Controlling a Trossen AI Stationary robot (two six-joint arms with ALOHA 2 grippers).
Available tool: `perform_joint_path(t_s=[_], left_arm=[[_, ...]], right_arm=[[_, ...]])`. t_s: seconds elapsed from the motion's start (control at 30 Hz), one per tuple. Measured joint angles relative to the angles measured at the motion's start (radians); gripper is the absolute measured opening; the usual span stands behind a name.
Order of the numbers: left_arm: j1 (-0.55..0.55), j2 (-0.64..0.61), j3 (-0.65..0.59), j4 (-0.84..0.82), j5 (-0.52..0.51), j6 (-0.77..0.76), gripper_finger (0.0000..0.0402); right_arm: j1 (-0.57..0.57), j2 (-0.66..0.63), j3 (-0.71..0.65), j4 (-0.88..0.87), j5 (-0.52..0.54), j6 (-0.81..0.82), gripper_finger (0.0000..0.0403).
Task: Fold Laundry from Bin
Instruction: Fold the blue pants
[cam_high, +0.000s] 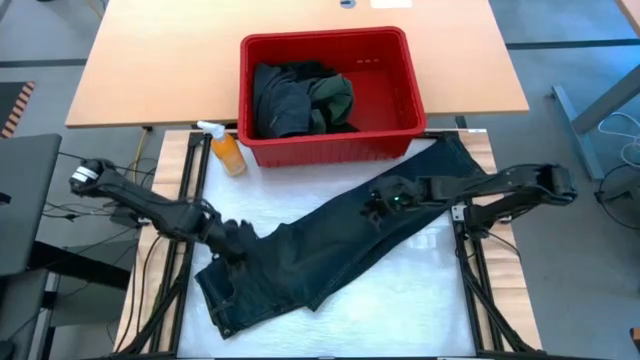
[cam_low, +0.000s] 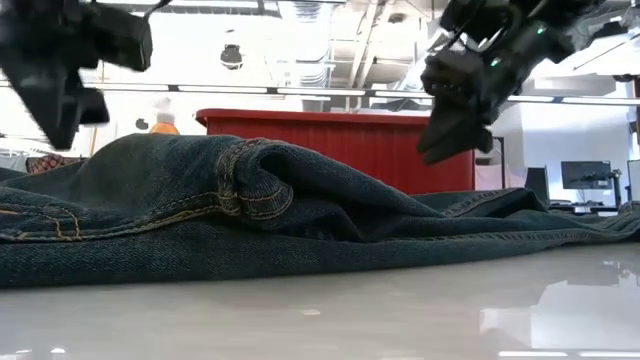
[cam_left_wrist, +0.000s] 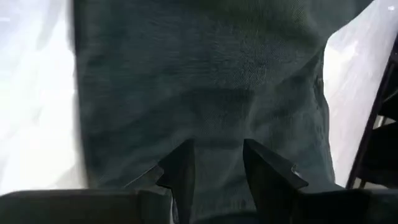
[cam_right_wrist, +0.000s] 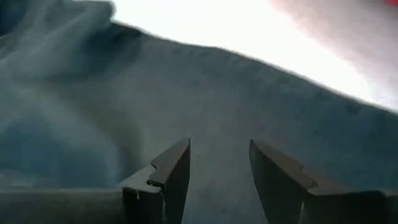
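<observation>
A pair of dark blue jeans (cam_high: 330, 240) lies spread at a slant on the white table top, waist end toward the near left and leg end (cam_high: 455, 155) toward the far right. The red bin (cam_high: 330, 145) stands behind it and holds dark and green laundry (cam_high: 300, 100). My left gripper (cam_high: 235, 243) hovers open over the waist part, its fingers (cam_left_wrist: 180, 168) apart above the denim. My right gripper (cam_high: 375, 205) hovers open over the leg. The low view shows my right gripper (cam_low: 445, 140) clear above the jeans (cam_low: 250, 200).
An orange spray bottle (cam_high: 226, 148) stands at the bin's near left corner. A wooden table (cam_high: 170, 60) carries the bin. Bare white table top (cam_high: 430, 270) lies near right of the jeans. Black frame rails (cam_high: 470, 270) run along both sides.
</observation>
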Motion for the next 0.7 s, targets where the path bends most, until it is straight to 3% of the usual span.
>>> perform_joint_path(t_s=[0.13, 0.33, 0.53, 0.7], left_arm=[[-0.017, 0.050, -0.090, 0.148, 0.001, -0.063, 0.0123], [-0.016, 0.127, -0.149, 0.172, 0.021, -0.116, 0.0123], [-0.017, 0.171, -0.172, 0.181, 0.071, -0.153, 0.0123], [-0.017, 0.169, -0.173, 0.180, 0.071, -0.154, 0.0123]], right_arm=[[-0.001, 0.107, 0.000, 0.133, 0.032, 0.000, 0.0191], [0.000, 0.255, 0.000, 0.286, 0.024, 0.000, 0.0191], [0.002, 0.299, 0.003, 0.101, 0.037, 0.000, 0.0191], [0.032, 0.235, 0.004, -0.160, 0.068, 0.019, 0.0191]])
